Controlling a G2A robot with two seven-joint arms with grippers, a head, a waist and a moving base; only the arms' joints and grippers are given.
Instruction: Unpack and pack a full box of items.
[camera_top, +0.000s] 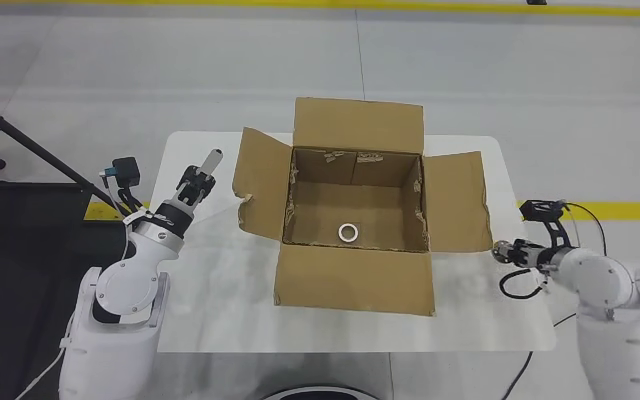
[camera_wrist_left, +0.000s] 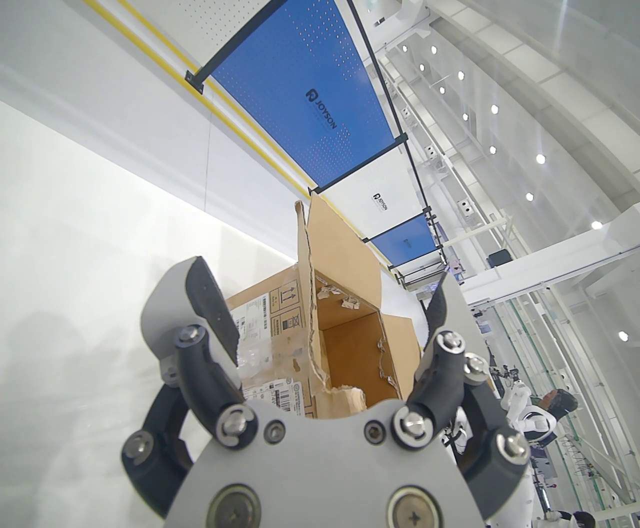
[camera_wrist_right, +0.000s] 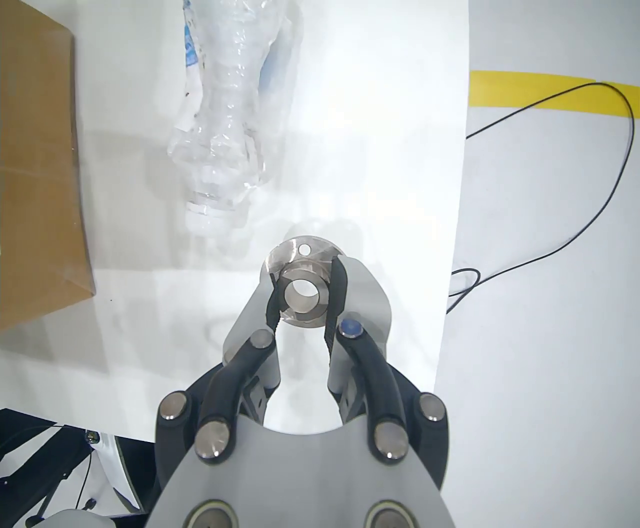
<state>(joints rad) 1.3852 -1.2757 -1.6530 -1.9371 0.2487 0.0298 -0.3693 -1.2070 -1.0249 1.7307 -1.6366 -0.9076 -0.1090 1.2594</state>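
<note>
An open cardboard box (camera_top: 355, 265) stands mid-table with its flaps spread, and a small white ring (camera_top: 348, 233) lies on its floor. My left gripper (camera_top: 205, 168) hovers left of the box, tilted upward, open and holding nothing (camera_wrist_left: 322, 280); the box (camera_wrist_left: 345, 350) shows beyond it. My right gripper (camera_top: 497, 252) sits low near the table's right edge. In the right wrist view it is shut (camera_wrist_right: 302, 295) on the hub of a round metal flange (camera_wrist_right: 295, 255). A crumpled clear plastic bottle (camera_wrist_right: 227, 115) lies on the table just past the flange.
The white table (camera_top: 200, 300) ends close to the right gripper, and a black cable (camera_wrist_right: 575, 240) runs over the floor beyond that edge. The box's flap (camera_wrist_right: 35, 175) lies beside the bottle. A small black device (camera_top: 125, 170) sits off the table's left edge.
</note>
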